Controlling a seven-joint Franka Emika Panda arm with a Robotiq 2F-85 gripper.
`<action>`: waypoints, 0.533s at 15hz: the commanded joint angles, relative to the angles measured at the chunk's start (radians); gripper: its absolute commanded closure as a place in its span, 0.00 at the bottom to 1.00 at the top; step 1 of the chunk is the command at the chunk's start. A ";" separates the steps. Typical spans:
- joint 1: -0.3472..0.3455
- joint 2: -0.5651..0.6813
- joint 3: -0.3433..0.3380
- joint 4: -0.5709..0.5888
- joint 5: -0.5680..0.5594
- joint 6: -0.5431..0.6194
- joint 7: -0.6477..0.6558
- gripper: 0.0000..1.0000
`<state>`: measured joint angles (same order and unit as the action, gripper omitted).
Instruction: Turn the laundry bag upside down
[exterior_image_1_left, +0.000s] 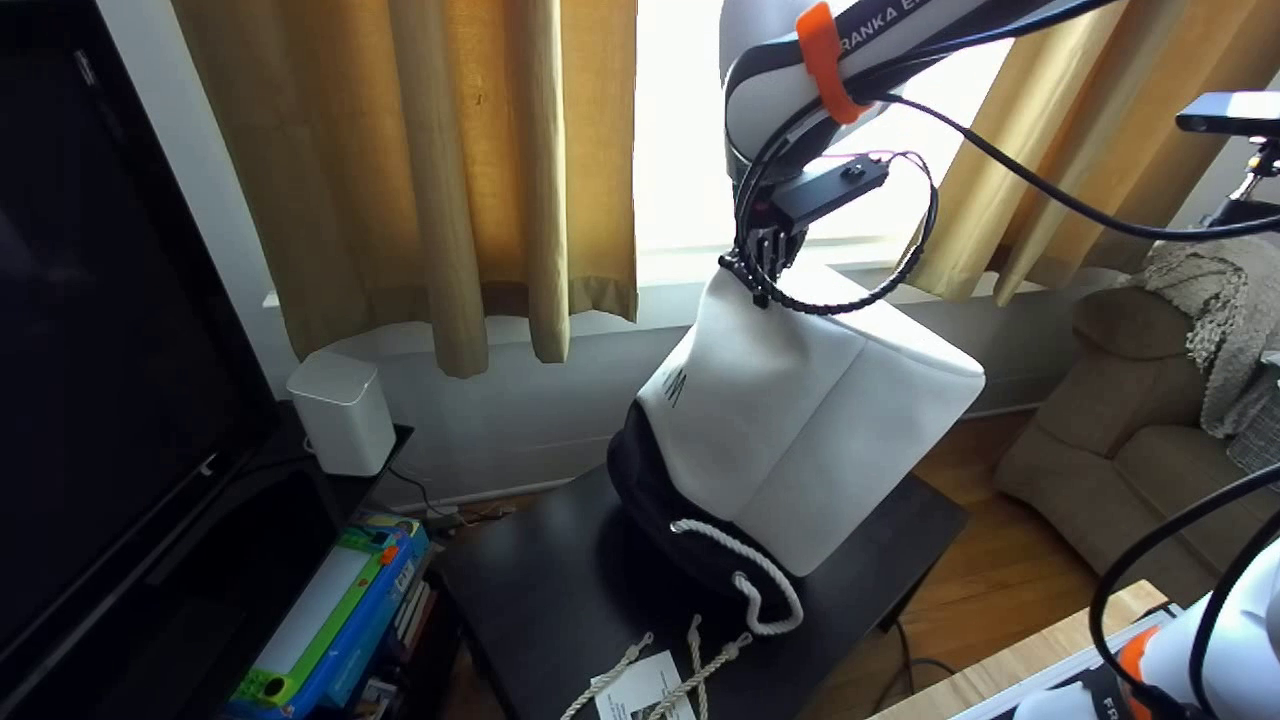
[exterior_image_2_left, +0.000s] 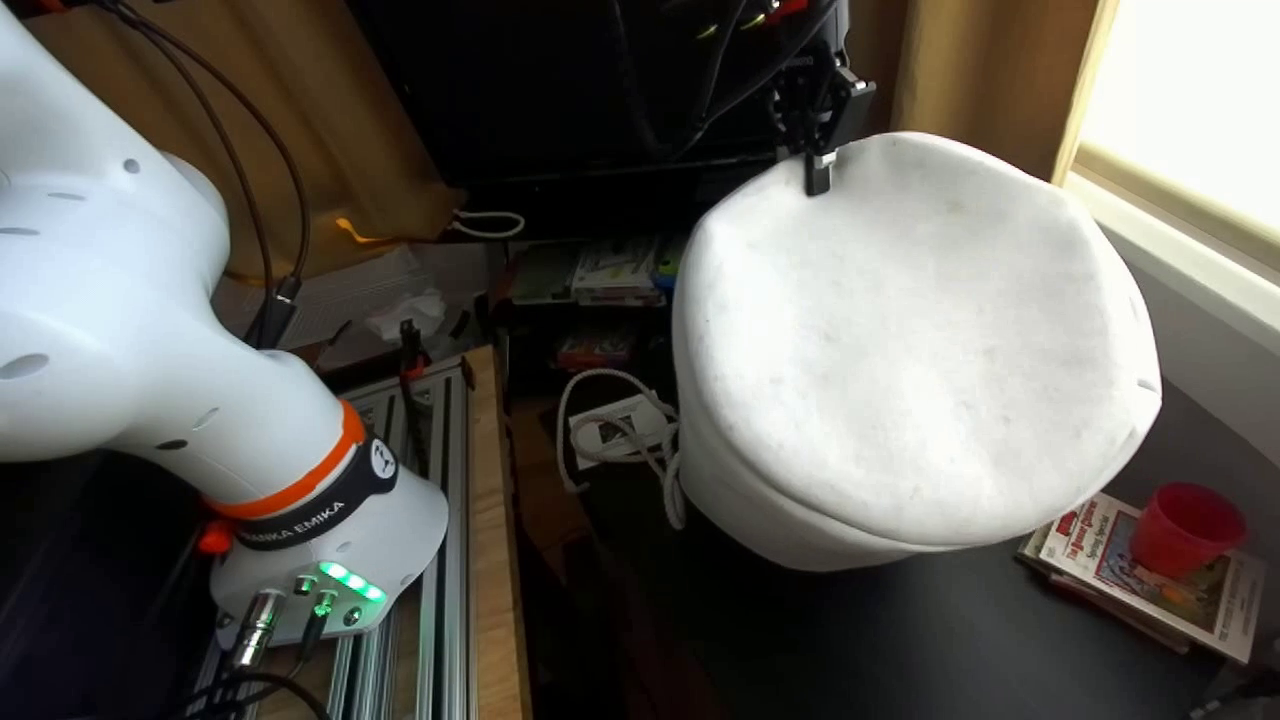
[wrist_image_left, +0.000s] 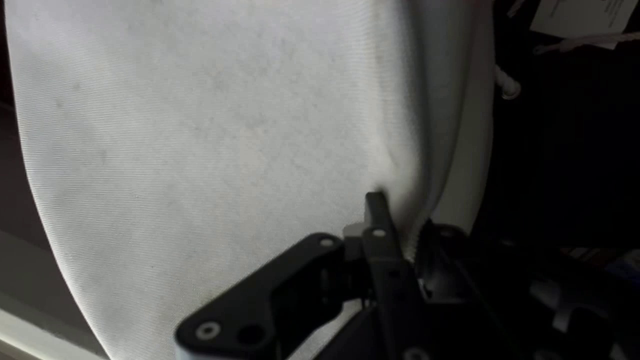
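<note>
The laundry bag (exterior_image_1_left: 770, 420) is tilted, with its dark rim (exterior_image_1_left: 655, 490) low over the black table and its plain white base up. The base faces the camera in an exterior view (exterior_image_2_left: 930, 340) and fills much of the wrist view (wrist_image_left: 200, 140). A white cord handle (exterior_image_1_left: 760, 565) hangs from the rim. My gripper (exterior_image_1_left: 760, 285) is at the bag's upper end. It is shut on the base edge, with one finger over the base, in an exterior view (exterior_image_2_left: 820, 170) and in the wrist view (wrist_image_left: 400, 215). The bag's opening is hidden.
The black table (exterior_image_1_left: 540, 570) bears loose rope pieces (exterior_image_1_left: 700, 680) on a paper. Magazines (exterior_image_2_left: 1100, 570) with a red cup (exterior_image_2_left: 1188, 530) lie near the window. A white device (exterior_image_1_left: 345, 415) stands beside the television (exterior_image_1_left: 100, 300). A brown couch (exterior_image_1_left: 1130, 420) is beyond the table.
</note>
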<state>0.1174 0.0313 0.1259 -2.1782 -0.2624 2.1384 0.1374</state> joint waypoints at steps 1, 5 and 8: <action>0.001 0.019 0.002 -0.006 0.136 0.020 -0.102 0.64; -0.002 0.027 0.003 0.002 0.261 0.011 -0.198 0.38; -0.005 0.039 0.002 0.006 0.322 0.000 -0.244 0.16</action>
<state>0.1184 0.0526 0.1318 -2.1718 -0.0060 2.1391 -0.0477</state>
